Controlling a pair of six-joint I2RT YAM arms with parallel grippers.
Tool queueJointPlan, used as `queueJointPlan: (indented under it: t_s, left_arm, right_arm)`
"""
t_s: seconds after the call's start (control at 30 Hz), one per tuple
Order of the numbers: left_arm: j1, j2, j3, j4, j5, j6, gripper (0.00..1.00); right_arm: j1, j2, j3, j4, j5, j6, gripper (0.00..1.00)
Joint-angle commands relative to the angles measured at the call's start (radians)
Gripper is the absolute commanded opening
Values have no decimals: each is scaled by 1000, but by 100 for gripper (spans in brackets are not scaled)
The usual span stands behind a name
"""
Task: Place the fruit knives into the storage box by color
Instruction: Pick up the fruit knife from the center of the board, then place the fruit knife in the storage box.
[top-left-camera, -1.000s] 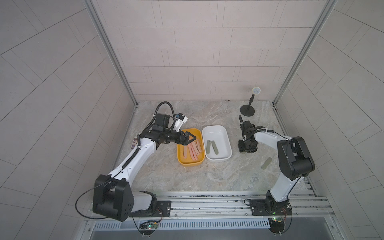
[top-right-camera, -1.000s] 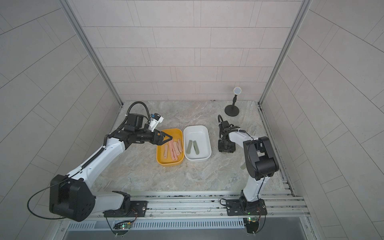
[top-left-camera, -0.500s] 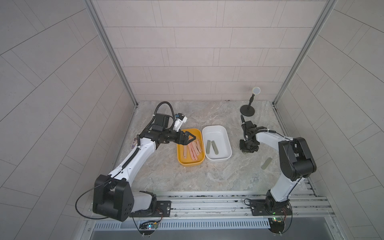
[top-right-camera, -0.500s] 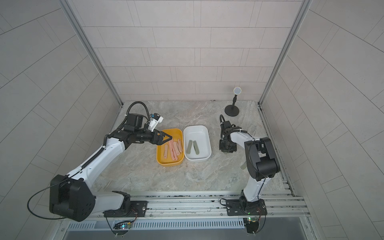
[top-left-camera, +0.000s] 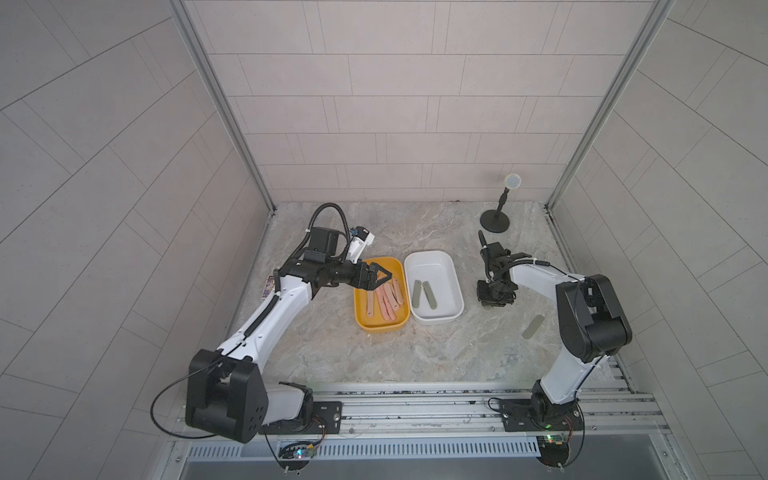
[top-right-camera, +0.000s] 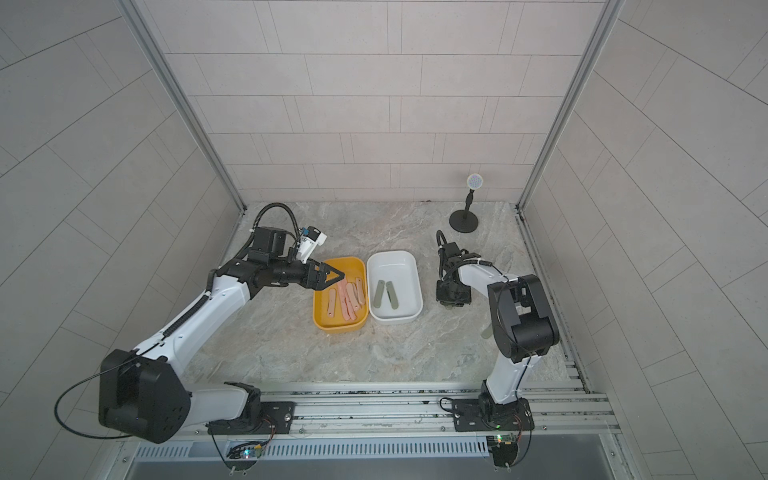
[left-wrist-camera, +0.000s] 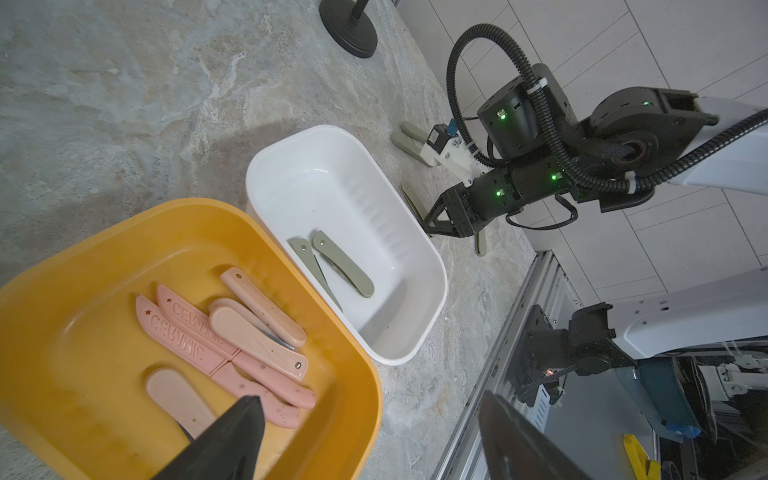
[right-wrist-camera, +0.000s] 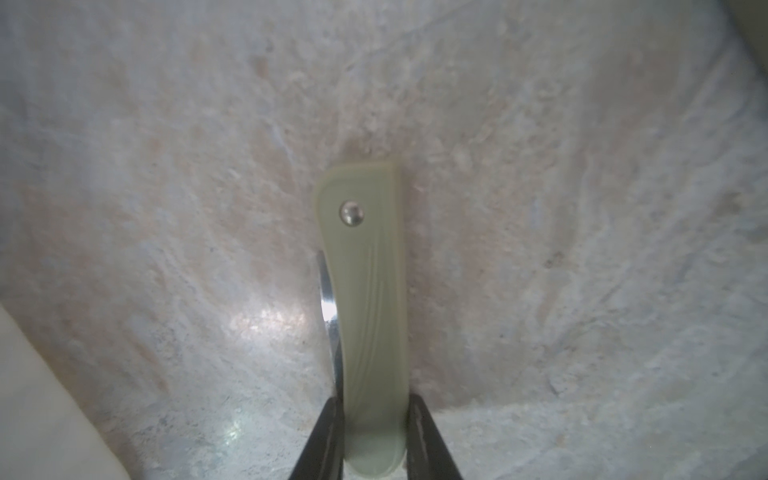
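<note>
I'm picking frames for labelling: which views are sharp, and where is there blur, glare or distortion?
Right wrist view: soft overall, glare on the table beside the grey-green knife. Left wrist view: crisp, lettering on pink knives legible. Both top views: sharp, wall lines bowed.

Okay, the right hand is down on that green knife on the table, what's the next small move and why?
Probably lift straight up. The right hand is shut on the grey-green knife low on the table, and the white box holding two matching knives has a raised wall to clear.
</note>
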Motion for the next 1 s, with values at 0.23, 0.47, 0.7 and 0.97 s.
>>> queueJointPlan:
  t_s: [0.23, 0.47, 0.7, 0.97]
  left_arm:
    - [15, -24, -5, 3, 3, 16, 88]
    - [32, -29, 11, -12, -11, 15, 88]
    - [58, -42, 13, -16, -9, 11, 88]
    - [96, -61, 6, -15, 9, 2, 88]
  right_arm:
    - [40, -89, 103, -120, 12, -3, 24]
    - [98, -126, 203, -183, 5, 5, 24]
    - [188, -114, 303, -215, 23, 32, 24]
    - [278, -38, 367, -203, 19, 58, 24]
